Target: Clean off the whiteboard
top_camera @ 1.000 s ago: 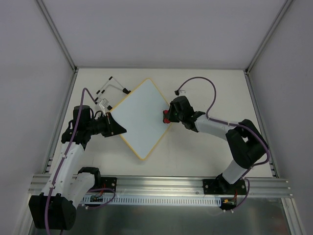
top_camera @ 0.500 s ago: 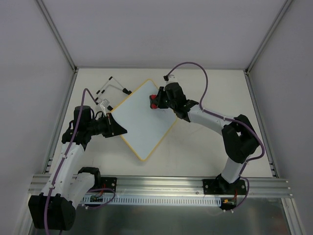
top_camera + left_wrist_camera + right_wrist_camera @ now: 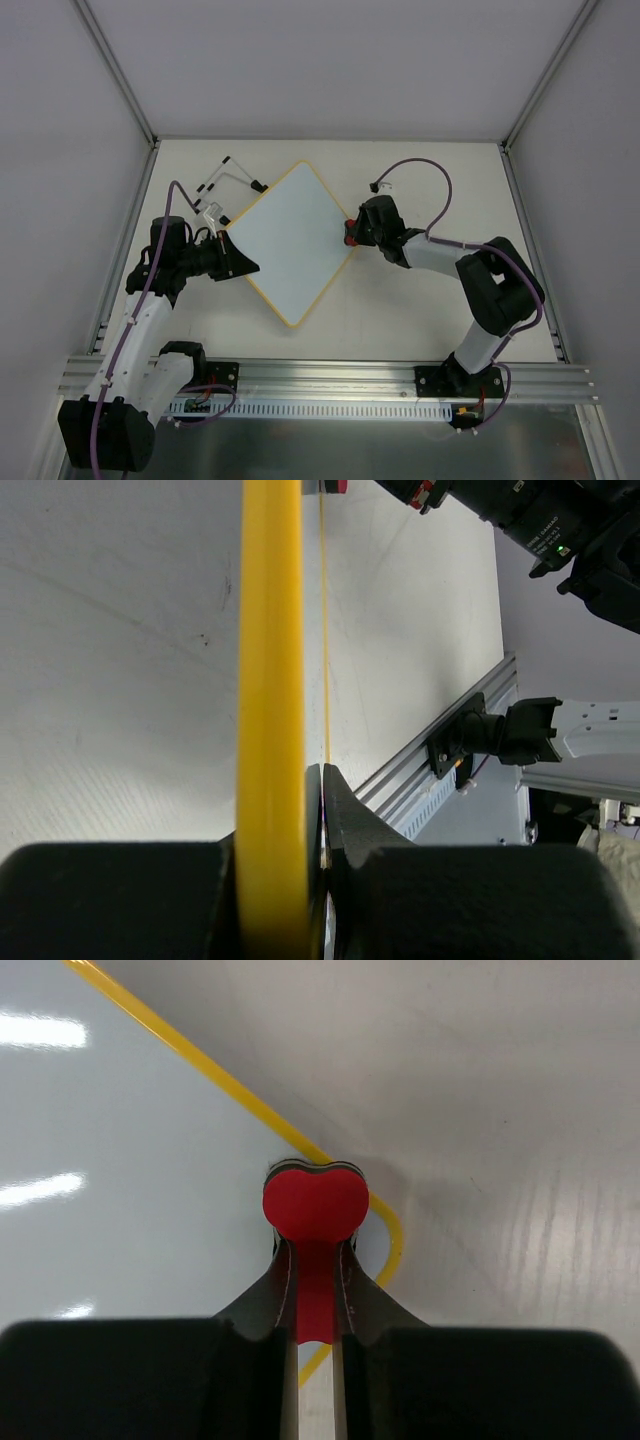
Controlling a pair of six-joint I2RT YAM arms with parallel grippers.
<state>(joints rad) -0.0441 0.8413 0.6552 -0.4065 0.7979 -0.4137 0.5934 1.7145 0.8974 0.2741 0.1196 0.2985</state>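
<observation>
The whiteboard [image 3: 290,240] lies as a diamond on the table, white with a thin yellow frame, and no writing shows on it. My left gripper [image 3: 238,262] is shut on its left corner. In the left wrist view the yellow frame [image 3: 270,660] runs between the fingers of my left gripper [image 3: 290,810]. My right gripper [image 3: 351,233] is shut on the small red eraser [image 3: 349,236] at the board's right corner. In the right wrist view the eraser [image 3: 315,1205] sits on the board [image 3: 120,1160] just inside the rounded corner, held by my right gripper [image 3: 315,1250].
A thin metal stand with black feet lies beyond the board's upper left edge. An aluminium rail [image 3: 330,380] runs along the near edge. Grey enclosure walls stand at the left, right and back.
My right gripper carried the eraser from the board's right corner up along the upper right edge, then back down to the right corner. The left arm and board have not moved.
</observation>
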